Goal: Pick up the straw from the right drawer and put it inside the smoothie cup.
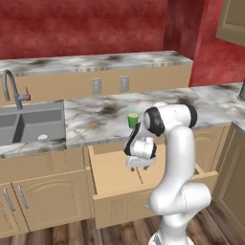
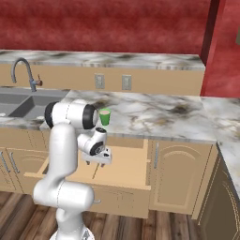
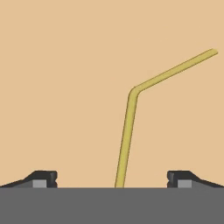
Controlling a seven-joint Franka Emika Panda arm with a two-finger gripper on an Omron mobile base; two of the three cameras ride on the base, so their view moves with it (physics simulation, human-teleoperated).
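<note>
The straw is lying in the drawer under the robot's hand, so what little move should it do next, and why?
Probably lower straight down and close. The hand is open above the straw, one finger on each side, and the straw lies flat on the drawer floor, not yet gripped. The green cup waits on the counter.

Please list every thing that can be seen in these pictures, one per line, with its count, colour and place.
straw: one, yellowish-brown, bent, lying on the drawer floor between the open fingers.
right drawer: one, light tan, pulled open below the counter.
smoothie cup: one, bright green, upright on the counter behind the drawer.
counter: one, marbled grey-white, along the red wall.
sink: one, grey, left in the counter.
faucet: one, grey, behind the sink.
wall outlets: two, grey, on the tan backsplash.
cabinet doors: several, tan, under the counter.
end effector: one, dark tips, open, above the straw.
</note>
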